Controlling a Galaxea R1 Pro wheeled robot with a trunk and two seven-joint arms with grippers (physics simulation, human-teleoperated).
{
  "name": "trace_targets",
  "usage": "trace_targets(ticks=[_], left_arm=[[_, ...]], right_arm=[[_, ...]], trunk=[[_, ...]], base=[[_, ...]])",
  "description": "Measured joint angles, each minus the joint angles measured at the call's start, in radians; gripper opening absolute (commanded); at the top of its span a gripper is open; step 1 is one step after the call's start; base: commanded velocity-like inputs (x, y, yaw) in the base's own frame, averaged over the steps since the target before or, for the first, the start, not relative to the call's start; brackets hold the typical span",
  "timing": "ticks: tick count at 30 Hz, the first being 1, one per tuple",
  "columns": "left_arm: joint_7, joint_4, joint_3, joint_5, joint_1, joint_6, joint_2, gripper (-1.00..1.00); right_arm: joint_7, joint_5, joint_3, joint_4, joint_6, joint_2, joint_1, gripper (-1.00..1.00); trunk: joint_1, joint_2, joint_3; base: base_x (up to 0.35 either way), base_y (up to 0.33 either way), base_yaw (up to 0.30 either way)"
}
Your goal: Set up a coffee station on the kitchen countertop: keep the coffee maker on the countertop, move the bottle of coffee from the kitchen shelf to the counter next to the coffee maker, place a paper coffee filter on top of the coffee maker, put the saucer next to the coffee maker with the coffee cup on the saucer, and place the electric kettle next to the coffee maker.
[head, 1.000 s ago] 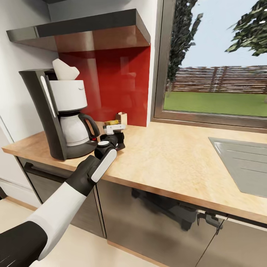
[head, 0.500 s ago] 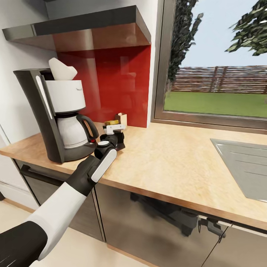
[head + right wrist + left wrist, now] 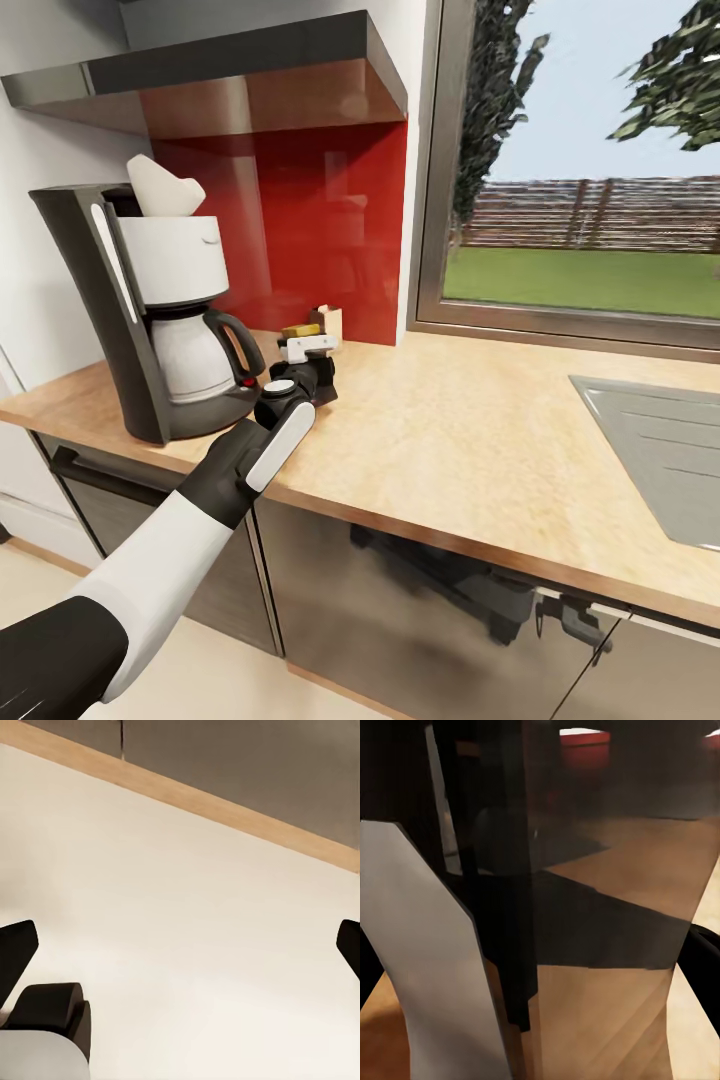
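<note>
The black and white coffee maker (image 3: 160,310) stands at the left end of the wooden countertop (image 3: 470,430), a white paper coffee filter (image 3: 160,190) sticking out of its top. Just right of its base, my left gripper (image 3: 308,350) is shut on the bottle of coffee (image 3: 312,328), which rests low over the counter, brown with a yellowish top. In the left wrist view the dark translucent bottle (image 3: 585,930) sits between the fingers (image 3: 420,945). My right gripper (image 3: 184,945) hangs open over pale floor.
A steel sink (image 3: 660,450) is set into the counter at the right. A dark shelf (image 3: 230,80) juts out above the coffee maker, with a red backsplash (image 3: 320,230) behind. A large window (image 3: 590,170) fills the back wall. Grey cabinet fronts run below the counter.
The view has shifted a little, so the coffee maker and shelf sit further left in the picture. My left arm and the bottle hold the same place.
</note>
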Motion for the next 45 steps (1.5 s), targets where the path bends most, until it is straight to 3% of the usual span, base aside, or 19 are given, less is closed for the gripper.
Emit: trace_targets(ticks=[17,45], left_arm=[[0.000,0.001,0.000,0.000,0.000,0.000,0.000,-1.00],[0.000,-0.007,0.000,-0.013,0.000,0.001,0.000,-1.00]], right_arm=[[0.000,0.000,0.000,0.000,0.000,0.000,0.000,1.00],[0.000,0.000,0.000,0.000,0.000,0.000,0.000,1.00]], trunk=[[0.000,0.000,-0.001],[0.000,0.000,-0.024]], base=[[0.043,0.000,0.000],[0.000,0.000,0.000]])
